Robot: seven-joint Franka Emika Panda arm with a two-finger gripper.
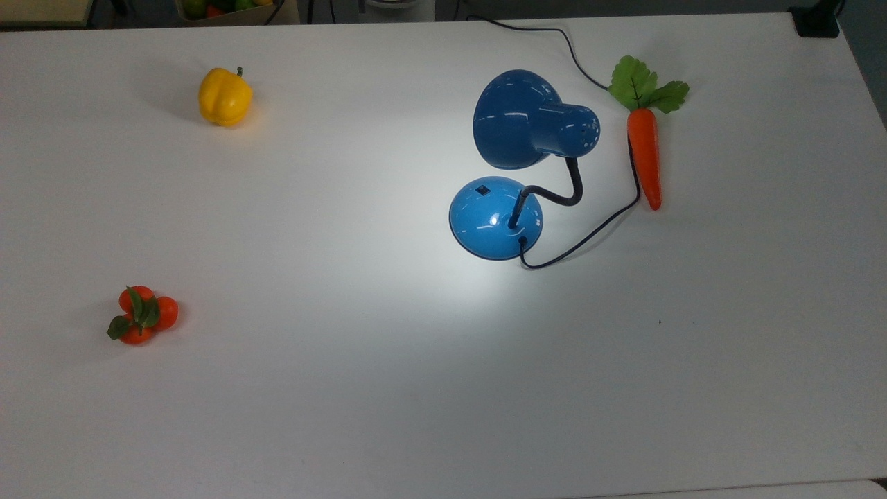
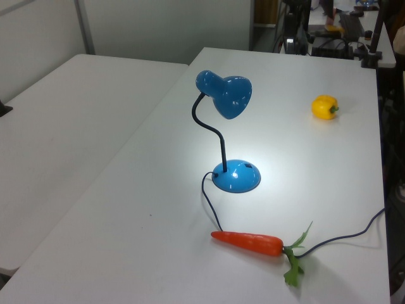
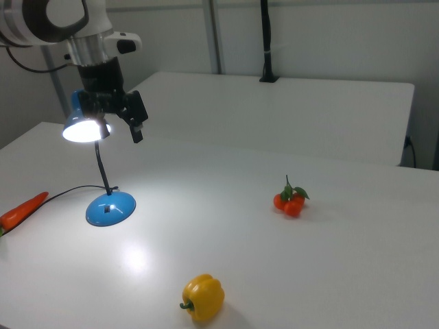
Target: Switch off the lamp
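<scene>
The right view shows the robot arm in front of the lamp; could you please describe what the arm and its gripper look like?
The arm has rounded white shells with a dark ring at one joint and a grey metallic collar at the wrist. A thin dark cable loops off to the right view's left. Below sits a black gripper with blocky black fingers.

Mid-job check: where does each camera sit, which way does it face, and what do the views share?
Top view: overhead, looking down on the lamp and carrot.
Left view: raised at the carrot end, facing the yellow pepper.
Right view: raised at the pepper side; arm and gripper show in front of the shade.
All share lamp, carrot, pepper.
</scene>
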